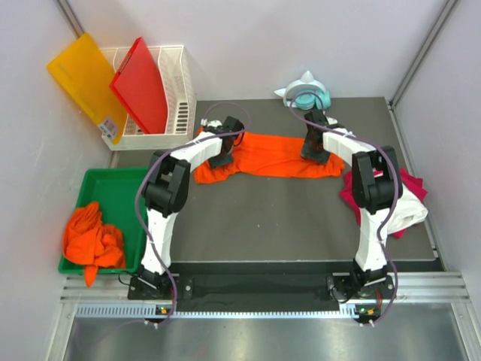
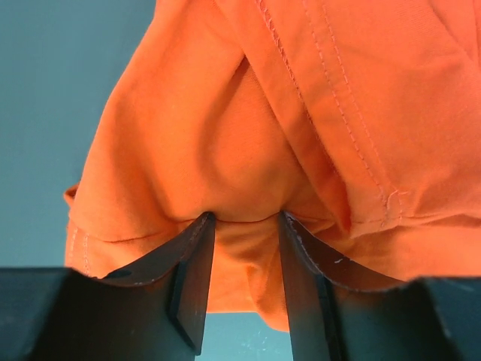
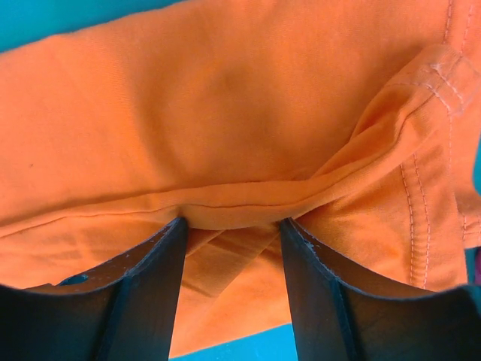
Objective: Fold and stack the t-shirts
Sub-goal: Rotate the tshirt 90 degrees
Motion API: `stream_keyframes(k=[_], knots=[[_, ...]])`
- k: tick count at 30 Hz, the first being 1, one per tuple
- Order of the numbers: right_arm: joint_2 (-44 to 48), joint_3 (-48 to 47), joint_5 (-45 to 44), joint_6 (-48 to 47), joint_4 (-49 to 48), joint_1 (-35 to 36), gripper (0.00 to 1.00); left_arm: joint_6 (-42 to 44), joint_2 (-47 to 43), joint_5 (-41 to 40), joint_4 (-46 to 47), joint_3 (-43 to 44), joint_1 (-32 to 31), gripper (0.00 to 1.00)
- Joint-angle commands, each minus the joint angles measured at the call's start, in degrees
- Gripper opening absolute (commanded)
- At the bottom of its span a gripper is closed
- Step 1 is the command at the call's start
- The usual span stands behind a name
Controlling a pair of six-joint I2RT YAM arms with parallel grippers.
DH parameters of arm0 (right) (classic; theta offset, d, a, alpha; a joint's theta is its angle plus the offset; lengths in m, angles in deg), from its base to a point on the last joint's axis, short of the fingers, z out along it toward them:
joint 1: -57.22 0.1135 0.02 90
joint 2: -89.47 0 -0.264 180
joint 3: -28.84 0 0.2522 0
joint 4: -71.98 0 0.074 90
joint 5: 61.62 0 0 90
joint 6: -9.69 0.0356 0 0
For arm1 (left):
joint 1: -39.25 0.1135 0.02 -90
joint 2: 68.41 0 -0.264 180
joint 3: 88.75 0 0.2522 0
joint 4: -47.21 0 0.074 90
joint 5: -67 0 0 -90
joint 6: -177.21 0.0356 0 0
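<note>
T-shirts all look unfolded, none stacked: an orange heap (image 1: 92, 237) in the green tray (image 1: 113, 180) at left, a magenta shirt (image 1: 349, 197) and a white shirt (image 1: 409, 210) bunched at right. One orange t-shirt (image 1: 274, 154) stretches across the far tabletop (image 1: 263, 218). The left hand (image 2: 242, 218) appears clamped on its left end and the right hand (image 3: 231, 222) on its right.

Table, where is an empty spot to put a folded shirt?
The big bare patch is the dark mat in front of the orange t-shirt, between the left arm and the right arm. A thin strip behind it is free too. Crowded: the right edge with the pink and white t-shirts, and the green tray on the left.
</note>
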Motion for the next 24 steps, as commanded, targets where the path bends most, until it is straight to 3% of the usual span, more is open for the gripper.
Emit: stream_keyframes(k=[1,12,17,24], knots=[[2.34,4.15,4.23,0.30,2.78,0.86,0.53,0.78,6.51,1.49,-3.22,5.37,0.92,0.46],[7.09,14.77,8.81,-0.23,2.43,6.74,0.52,4.30,15.48,2.11,-7.00,22.76,3.03,0.48],[9.81,19.88,10.83,1.52,0.67,10.43,0.52,6.75,16.54,3.16,-6.30,25.77,3.21,0.49],[10.34,23.40,11.88,3.20,-0.38,21.77,0.52,11.06,17.50,7.38,-4.54,25.86,3.21,0.51]])
